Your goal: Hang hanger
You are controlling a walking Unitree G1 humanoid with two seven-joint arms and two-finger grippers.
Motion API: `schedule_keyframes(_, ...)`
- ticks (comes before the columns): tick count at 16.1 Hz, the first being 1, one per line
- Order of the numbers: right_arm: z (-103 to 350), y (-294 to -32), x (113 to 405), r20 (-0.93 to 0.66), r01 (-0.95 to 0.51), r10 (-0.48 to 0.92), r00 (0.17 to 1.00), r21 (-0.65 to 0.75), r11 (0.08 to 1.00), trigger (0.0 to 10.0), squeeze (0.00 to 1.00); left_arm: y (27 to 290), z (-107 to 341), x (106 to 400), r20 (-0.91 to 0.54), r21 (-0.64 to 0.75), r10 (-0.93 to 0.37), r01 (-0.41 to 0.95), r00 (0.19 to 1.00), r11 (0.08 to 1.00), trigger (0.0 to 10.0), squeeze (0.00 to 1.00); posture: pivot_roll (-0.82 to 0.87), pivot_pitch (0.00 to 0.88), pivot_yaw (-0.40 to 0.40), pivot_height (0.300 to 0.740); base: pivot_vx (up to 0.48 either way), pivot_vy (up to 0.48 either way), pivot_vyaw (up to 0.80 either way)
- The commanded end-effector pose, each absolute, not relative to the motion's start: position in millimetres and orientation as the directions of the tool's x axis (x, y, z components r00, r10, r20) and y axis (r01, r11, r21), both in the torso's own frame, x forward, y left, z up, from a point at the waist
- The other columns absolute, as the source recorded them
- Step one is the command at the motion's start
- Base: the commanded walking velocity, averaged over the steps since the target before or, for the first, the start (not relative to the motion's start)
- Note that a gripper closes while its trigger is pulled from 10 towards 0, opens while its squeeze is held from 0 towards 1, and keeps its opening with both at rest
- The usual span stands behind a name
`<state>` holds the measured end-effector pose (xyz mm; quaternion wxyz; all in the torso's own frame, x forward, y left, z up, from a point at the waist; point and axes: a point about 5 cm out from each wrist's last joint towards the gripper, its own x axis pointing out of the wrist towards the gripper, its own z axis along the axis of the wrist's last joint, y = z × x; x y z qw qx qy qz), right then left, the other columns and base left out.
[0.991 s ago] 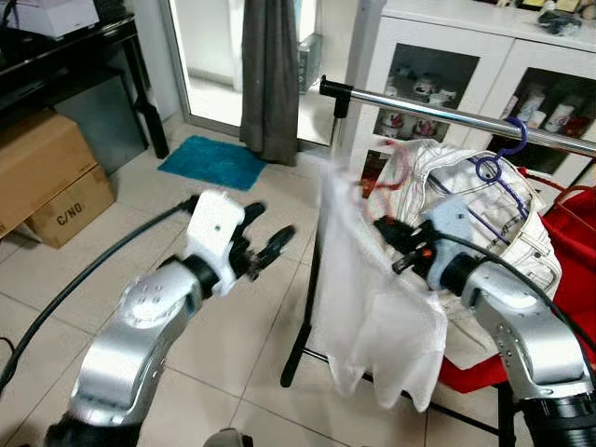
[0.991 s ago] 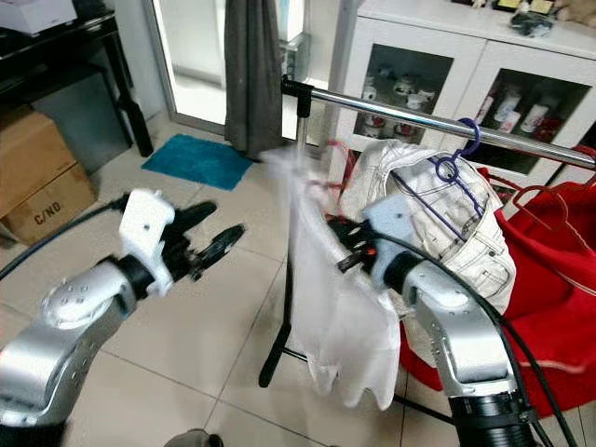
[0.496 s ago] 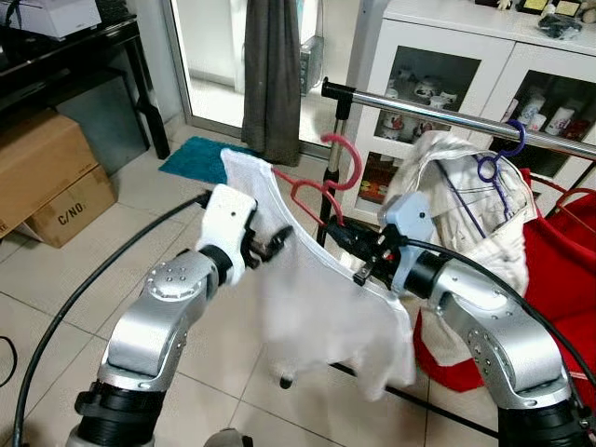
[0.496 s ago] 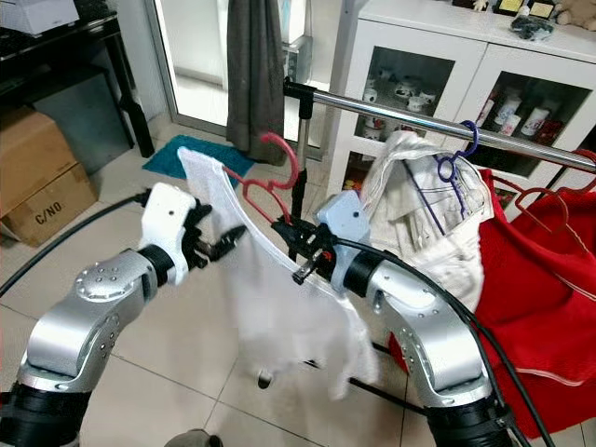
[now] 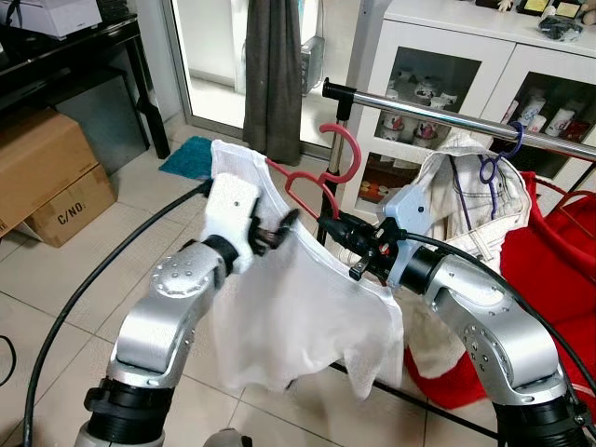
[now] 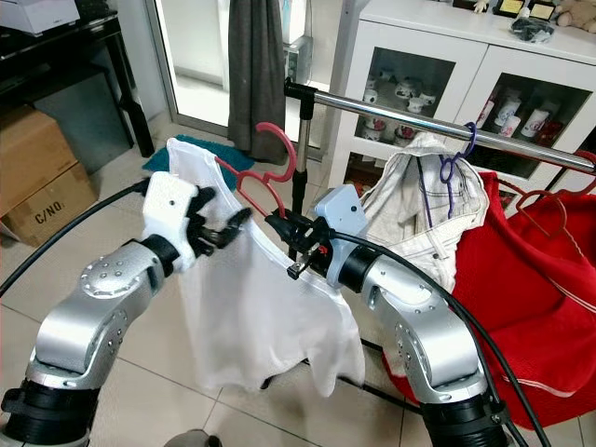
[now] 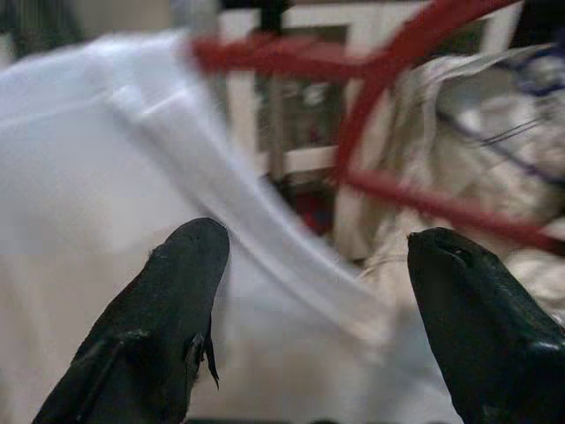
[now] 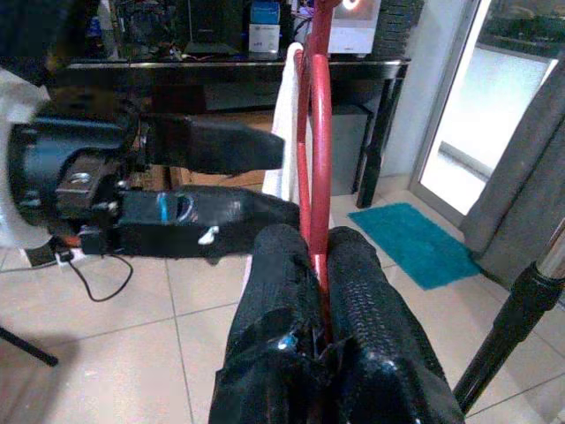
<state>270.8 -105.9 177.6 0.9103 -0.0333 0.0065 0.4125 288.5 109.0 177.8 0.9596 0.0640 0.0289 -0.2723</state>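
Before the chrome clothes rail [image 5: 447, 110], my right pincer [image 5: 343, 232] is clamped tight on the lower bar of the red plastic hanger [image 5: 321, 177]; in the right wrist view the red wire runs straight down between my two pressed-together fingers [image 8: 371, 327]. A thin white shirt [image 5: 298, 317] is draped over that hanger and hangs down between my two arms, below and short of the rail's left end, the hook not on the rail.

My left pincer [image 5: 272, 233] sits at the shirt's left shoulder with its fingers spread apart; in the left wrist view the cloth and a blurred red hanger bar lie beyond the gap, and I cannot tell whether either fingertip [image 7: 190, 265] touches the fabric.

Writing I can read: "C/NO." on the lower of two stacked cardboard boxes [image 5: 65, 207] on the tiled floor [image 5: 56, 289] at far left. Labels on the items inside the white glass-door cabinet [image 5: 438, 56] are too small to read.

On the rail I count one cream jacket [image 5: 466, 200] on one purple wire hanger [image 5: 494, 163], and beside it a red garment [image 5: 549, 307] cut off at the right edge. One teal mat [image 5: 182, 154] lies partly hidden behind the shirt, under a grey curtain [image 5: 272, 65].
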Motion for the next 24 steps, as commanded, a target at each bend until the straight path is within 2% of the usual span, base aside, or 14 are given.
schedule_keyframes(1,186,-107,273,-0.011,-0.755,0.756,0.654,-0.070,0.652,0.0,0.00,105,180,286,-0.076,0.117,-0.548,0.553,0.833,0.825,10.0,0.00,-0.05,0.000,-0.036,0.740,0.000,0.000,0.00)
schedule_keyframes(8,188,-106,271,0.021,-0.775,0.776,0.630,-0.046,0.631,0.0,0.00,125,181,301,-0.050,0.155,-0.382,0.385,0.923,0.910,10.0,0.00,-0.05,0.000,-0.035,0.740,0.000,0.000,0.00)
schedule_keyframes(9,187,-107,271,0.021,-0.775,0.777,0.630,-0.045,0.630,0.0,0.00,124,181,301,-0.044,0.149,-0.389,0.391,0.920,0.908,9.5,0.00,-0.05,0.000,-0.036,0.740,0.000,0.000,0.00)
schedule_keyframes(10,187,-107,270,0.021,-0.776,0.777,0.629,-0.045,0.629,0.0,0.00,123,180,301,-0.042,0.147,-0.395,0.397,0.918,0.906,8.0,0.00,-0.05,0.000,-0.037,0.740,0.000,0.000,0.00)
schedule_keyframes(11,187,-107,270,0.022,-0.777,0.778,0.628,-0.044,0.628,0.0,0.00,122,180,301,-0.040,0.146,-0.400,0.401,0.916,0.904,7.1,0.00,-0.05,0.000,-0.037,0.740,0.000,0.000,0.00)
schedule_keyframes(12,187,-107,270,0.023,-0.781,0.782,0.623,-0.042,0.624,0.0,0.00,120,179,300,-0.037,0.139,-0.412,0.413,0.910,0.900,4.4,0.00,-0.05,0.000,-0.038,0.740,0.000,0.000,0.00)
schedule_keyframes(14,188,-107,269,0.028,-0.786,0.787,0.616,-0.039,0.617,0.0,0.00,117,179,300,-0.037,0.134,-0.439,0.439,0.898,0.888,4.0,0.00,-0.05,0.000,-0.040,0.740,0.000,0.000,0.00)
schedule_keyframes(15,188,-107,269,0.029,-0.788,0.789,0.614,-0.039,0.615,0.0,0.00,116,178,300,-0.035,0.133,-0.443,0.443,0.896,0.886,3.3,0.00,-0.05,0.000,-0.040,0.740,0.000,0.000,0.00)
schedule_keyframes(17,189,-106,269,0.031,-0.793,0.794,0.607,-0.039,0.607,0.0,0.00,114,179,302,-0.026,0.122,-0.456,0.456,0.889,0.882,0.0,0.00,-0.06,0.000,-0.040,0.740,0.000,0.000,0.00)
schedule_keyframes(24,190,-107,268,0.032,-0.795,0.796,0.604,-0.041,0.605,0.0,0.00,113,178,303,-0.023,0.123,-0.463,0.462,0.886,0.878,0.0,0.00,-0.06,0.000,-0.037,0.740,0.000,0.000,0.00)
